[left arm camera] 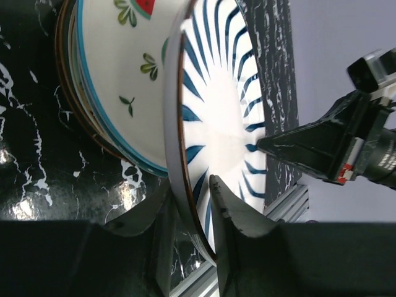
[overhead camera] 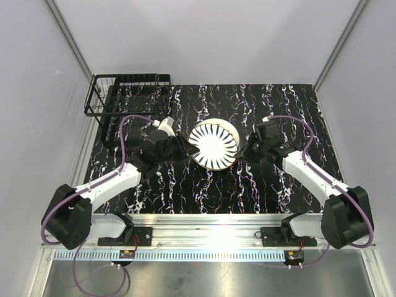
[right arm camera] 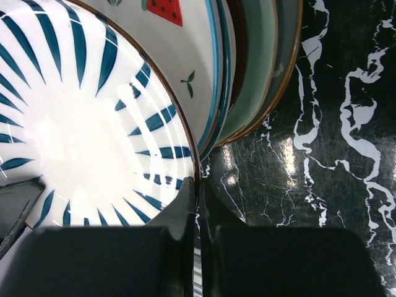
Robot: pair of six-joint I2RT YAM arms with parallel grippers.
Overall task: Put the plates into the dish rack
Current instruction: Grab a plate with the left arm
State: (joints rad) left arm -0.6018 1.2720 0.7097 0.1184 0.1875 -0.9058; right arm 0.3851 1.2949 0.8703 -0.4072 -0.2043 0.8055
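Plates (overhead camera: 230, 133) sit stacked at the centre of the overhead frame on the marbled bench (overhead camera: 278, 185). The striped plate (overhead camera: 213, 145) is uppermost and tipped off the pile. Right jaws, clenched shut, pinch its rim at the lower middle of the right wrist frame, probably bracing it so that it cannot slide away. Left jaws straddle the opposite rim, one on each face; whether they pinch it yet I cannot tell. Both wrist views show the wedge of gap above the watermelon plate (left arm camera: 124, 74) beneath, which gives room to reach under. Only the overhead view shows the dish rack (overhead camera: 127, 93), upper left, with no plate visible in it.
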